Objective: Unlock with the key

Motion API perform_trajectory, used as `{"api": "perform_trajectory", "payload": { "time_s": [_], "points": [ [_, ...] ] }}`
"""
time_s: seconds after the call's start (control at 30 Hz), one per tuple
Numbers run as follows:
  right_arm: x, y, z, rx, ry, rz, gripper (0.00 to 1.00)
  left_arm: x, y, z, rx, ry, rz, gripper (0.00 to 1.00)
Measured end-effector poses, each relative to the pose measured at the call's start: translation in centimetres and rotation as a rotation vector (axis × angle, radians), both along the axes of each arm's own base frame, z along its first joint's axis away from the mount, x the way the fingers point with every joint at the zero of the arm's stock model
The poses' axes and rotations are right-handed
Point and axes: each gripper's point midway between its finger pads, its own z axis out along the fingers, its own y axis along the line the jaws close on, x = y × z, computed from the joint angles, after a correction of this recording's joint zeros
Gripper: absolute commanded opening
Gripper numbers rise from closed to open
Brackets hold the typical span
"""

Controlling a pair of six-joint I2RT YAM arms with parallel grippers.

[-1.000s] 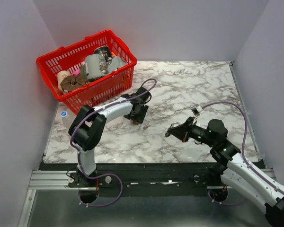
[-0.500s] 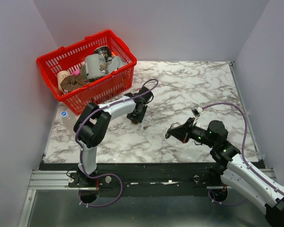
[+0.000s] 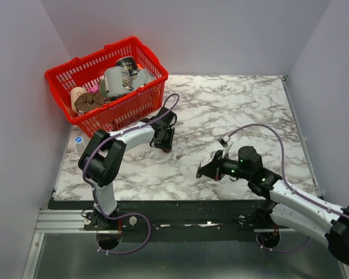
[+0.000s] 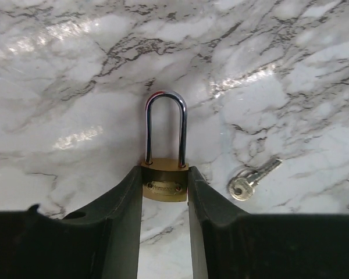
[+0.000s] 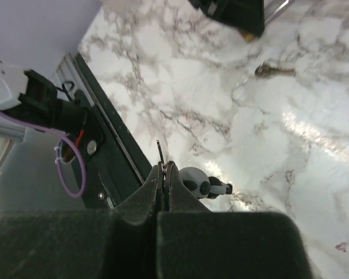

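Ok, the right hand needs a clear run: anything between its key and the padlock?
Nothing upright. Between the thin metal key in the right hand and the brass padlock in the left hand lies only marble tabletop; a loose silver key lies flat beside the padlock.

Your left arm [image 3: 128,136] folds at the elbow near its base, then stretches forward and right, low over the worktop [image 3: 232,110]. The left hand [image 4: 164,177] sits down at the surface, its two fingers [image 4: 119,215] pressed against either side of a padlock [image 4: 164,187]. Your right arm [image 3: 302,203] lies low and reaches left across its own front. The right hand [image 3: 202,172] hangs above the worktop with its fingers [image 5: 186,197] pressed together, pinching the key [image 5: 159,152], whose thin blade pokes past the tips.
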Motion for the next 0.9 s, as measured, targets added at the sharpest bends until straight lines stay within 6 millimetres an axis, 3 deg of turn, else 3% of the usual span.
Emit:
{"api": "perform_trajectory", "payload": {
  "time_s": [0.13,0.3,0.6,0.9],
  "points": [
    [-0.8,2.3,-2.5,-0.06,0.094,0.06,0.01,-1.0,-1.7,0.4,-0.146,0.035,0.039,0.0],
    [0.7,4.3,-4.5,-0.101,0.188,0.054,0.01,-2.3,-3.4,0.7,-0.288,0.085,0.086,0.0],
    [3.4,7.8,-5.4,-0.123,0.287,0.067,0.01,-3.7,-3.0,0.9,-0.382,0.097,0.187,0.0],
    [4.2,9.2,-7.5,-0.133,0.416,0.068,0.01,-3.9,-2.8,1.0,-0.393,0.104,0.238,0.0]
  ]
}}
